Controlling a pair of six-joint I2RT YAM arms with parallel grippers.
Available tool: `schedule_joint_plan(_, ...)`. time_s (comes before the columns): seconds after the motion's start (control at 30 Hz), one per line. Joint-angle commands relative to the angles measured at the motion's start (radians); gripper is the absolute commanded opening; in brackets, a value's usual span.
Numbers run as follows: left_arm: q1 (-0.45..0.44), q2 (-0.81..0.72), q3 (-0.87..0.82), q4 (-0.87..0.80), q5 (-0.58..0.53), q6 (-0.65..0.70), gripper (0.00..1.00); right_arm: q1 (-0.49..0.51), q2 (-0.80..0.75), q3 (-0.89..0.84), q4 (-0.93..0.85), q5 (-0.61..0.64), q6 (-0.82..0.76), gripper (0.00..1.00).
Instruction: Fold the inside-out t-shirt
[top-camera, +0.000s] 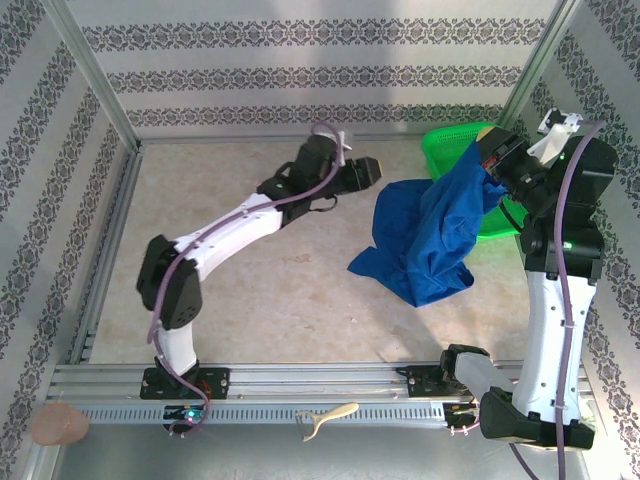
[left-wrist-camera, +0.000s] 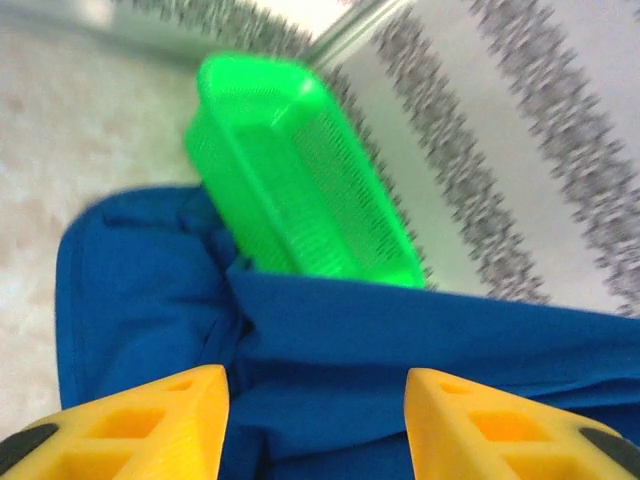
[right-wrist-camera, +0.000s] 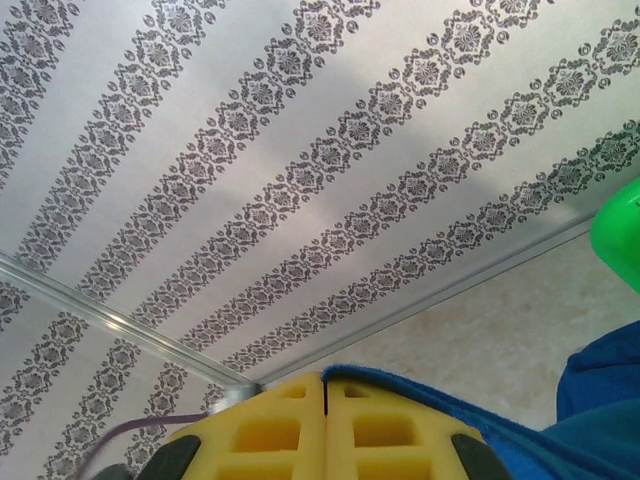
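Hanging from right gripper by green basket, blue t-shirt

Top view: the t-shirt hangs from my right end effector at the right rear of the bench, its lower part reaching the bench. The basket stands behind it. My left end effector lies to its left, apart.
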Motion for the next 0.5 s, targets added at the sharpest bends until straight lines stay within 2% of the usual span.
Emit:
schedule_joint_plan(0.0, -0.038, 0.185, 0.033, -0.213, 0.024, 0.061, 0.54, -0.005, -0.03, -0.031, 0.02, -0.006, -0.002, 0.0)
schedule_joint_plan(0.13, -0.09, 0.318, 0.171, -0.334, -0.015, 0.126, 0.59, -0.006, -0.048, -0.065, 0.016, -0.007, -0.007, 0.0)
schedule_joint_plan(0.3, -0.121, 0.42, 0.291, -0.456, -0.128, 0.165, 0.66, -0.005, -0.066, -0.101, 0.02, -0.006, -0.008, 0.0)
schedule_joint_plan(0.47, -0.128, 0.474, 0.335, -0.473, -0.161, 0.158, 0.68, -0.006, -0.072, -0.12, 0.027, -0.011, -0.004, 0.0)
